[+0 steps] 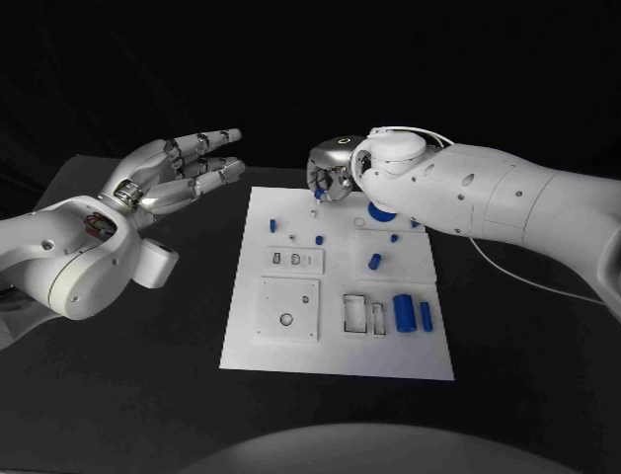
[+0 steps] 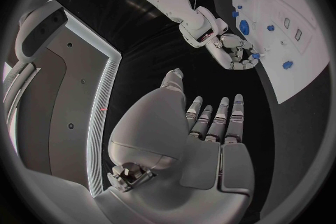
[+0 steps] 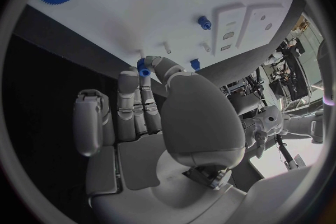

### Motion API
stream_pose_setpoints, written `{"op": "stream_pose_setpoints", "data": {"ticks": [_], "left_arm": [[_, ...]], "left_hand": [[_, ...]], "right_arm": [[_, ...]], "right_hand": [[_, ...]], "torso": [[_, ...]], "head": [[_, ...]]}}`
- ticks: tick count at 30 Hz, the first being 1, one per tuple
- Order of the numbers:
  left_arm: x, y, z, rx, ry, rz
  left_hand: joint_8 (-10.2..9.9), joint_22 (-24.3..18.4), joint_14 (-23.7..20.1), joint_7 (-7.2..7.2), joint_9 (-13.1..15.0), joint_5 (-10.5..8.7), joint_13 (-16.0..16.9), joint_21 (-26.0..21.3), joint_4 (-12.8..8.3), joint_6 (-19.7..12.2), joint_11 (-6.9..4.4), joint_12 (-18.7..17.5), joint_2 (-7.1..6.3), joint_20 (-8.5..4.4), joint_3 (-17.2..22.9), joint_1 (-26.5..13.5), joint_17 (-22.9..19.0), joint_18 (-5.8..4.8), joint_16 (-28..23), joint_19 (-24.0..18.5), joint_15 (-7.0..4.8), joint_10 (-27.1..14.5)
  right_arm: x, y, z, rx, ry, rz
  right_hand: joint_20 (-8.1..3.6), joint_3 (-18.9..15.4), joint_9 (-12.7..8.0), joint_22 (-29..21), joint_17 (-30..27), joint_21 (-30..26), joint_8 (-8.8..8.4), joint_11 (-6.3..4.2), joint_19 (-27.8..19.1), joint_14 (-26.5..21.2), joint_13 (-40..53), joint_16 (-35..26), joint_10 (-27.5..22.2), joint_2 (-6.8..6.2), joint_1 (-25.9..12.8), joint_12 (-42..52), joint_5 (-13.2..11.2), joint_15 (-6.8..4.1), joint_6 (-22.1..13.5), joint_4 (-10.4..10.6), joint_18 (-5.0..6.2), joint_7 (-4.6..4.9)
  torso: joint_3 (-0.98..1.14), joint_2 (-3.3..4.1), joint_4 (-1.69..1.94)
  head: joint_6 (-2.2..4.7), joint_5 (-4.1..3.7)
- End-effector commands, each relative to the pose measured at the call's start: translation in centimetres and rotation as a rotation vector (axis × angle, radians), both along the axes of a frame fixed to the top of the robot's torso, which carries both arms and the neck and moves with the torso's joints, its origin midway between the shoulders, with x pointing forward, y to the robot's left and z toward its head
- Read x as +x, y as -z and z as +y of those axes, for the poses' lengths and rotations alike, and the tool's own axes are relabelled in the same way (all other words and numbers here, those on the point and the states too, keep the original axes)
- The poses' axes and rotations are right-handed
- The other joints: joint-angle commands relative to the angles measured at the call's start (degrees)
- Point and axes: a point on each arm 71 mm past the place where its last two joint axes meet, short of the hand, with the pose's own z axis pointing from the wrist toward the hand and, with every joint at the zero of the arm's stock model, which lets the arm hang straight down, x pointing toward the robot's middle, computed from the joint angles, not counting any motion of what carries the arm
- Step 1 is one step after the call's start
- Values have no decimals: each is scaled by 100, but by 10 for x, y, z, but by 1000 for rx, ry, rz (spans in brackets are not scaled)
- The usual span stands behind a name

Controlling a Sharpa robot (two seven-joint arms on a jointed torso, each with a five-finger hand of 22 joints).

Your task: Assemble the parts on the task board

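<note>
The white task board [image 1: 339, 346] lies mid-table. My right hand [image 1: 333, 173] hovers over its far edge and pinches a small blue part [image 1: 317, 197] between thumb and a finger; the right wrist view shows that part [image 3: 143, 71] at the fingertips [image 3: 155, 63], just off the board's edge [image 3: 175, 0]. A blue gear [image 1: 381, 211] sits half hidden under the right arm. My left hand [image 1: 182, 173] floats left of the board, fingers spread and empty. In the left wrist view the left hand [image 2: 210, 123] faces the right hand [image 2: 234, 51].
Small blue pieces [image 1: 271, 225] [image 1: 376, 262] and two blue cylinders [image 1: 404, 313] [image 1: 426, 315] stand on the board, beside rectangular slots [image 1: 355, 313] and a square plate with a hole [image 1: 286, 309]. Black table surrounds the board.
</note>
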Motion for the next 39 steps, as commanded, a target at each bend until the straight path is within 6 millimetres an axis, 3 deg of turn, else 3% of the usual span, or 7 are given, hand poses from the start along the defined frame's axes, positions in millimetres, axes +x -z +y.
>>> {"op": "stream_pose_setpoints", "data": {"ticks": [1,20,35,39], "left_arm": [[-1,-1,-2,0,20,-5],[-2,-1,-2,1,19,-4],[-1,-1,-1,2,21,-2],[-1,0,-2,2,22,-1]], "left_hand": [[23,1,44,-2,6,22,8,39,2,27,23,-13,6,-18,-41,59,6,-58,19,43,9,16],[23,1,44,-2,6,22,8,39,2,27,23,-13,6,-18,-41,59,6,-58,19,43,9,16],[25,1,47,-3,6,23,10,42,3,33,26,-12,4,-18,-45,63,7,-57,23,46,9,22],[25,1,47,-3,6,23,10,42,3,33,26,-12,4,-18,-45,63,7,-57,23,46,9,22]], "right_arm": [[-1,3,2,-14,-2,12],[-1,12,-1,-55,22,30],[-1,13,-2,-62,31,30],[-1,14,-3,-65,32,38]], "right_hand": [[14,15,-8,761,5,-27,-37,-3,-24,-27,7,-19,31,32,18,-38,3,-1,-35,-18,-74,1],[21,31,-74,755,-83,-64,-167,40,-55,-107,-56,-92,-126,2,-8,-286,23,29,-82,-25,-66,5],[22,33,-77,753,-85,-71,-171,39,-61,-112,-58,-96,-149,10,-15,-316,22,31,-61,-21,-65,-1],[27,20,-114,749,-105,-87,-255,46,-73,-127,-71,-112,-216,-7,-56,-400,-108,37,-149,-4,-61,-18]], "torso": [[0,3,2],[-3,0,-3],[0,-3,-3],[-2,-1,-6]], "head": [[-7,7],[-59,23],[-63,15],[-70,15]]}}
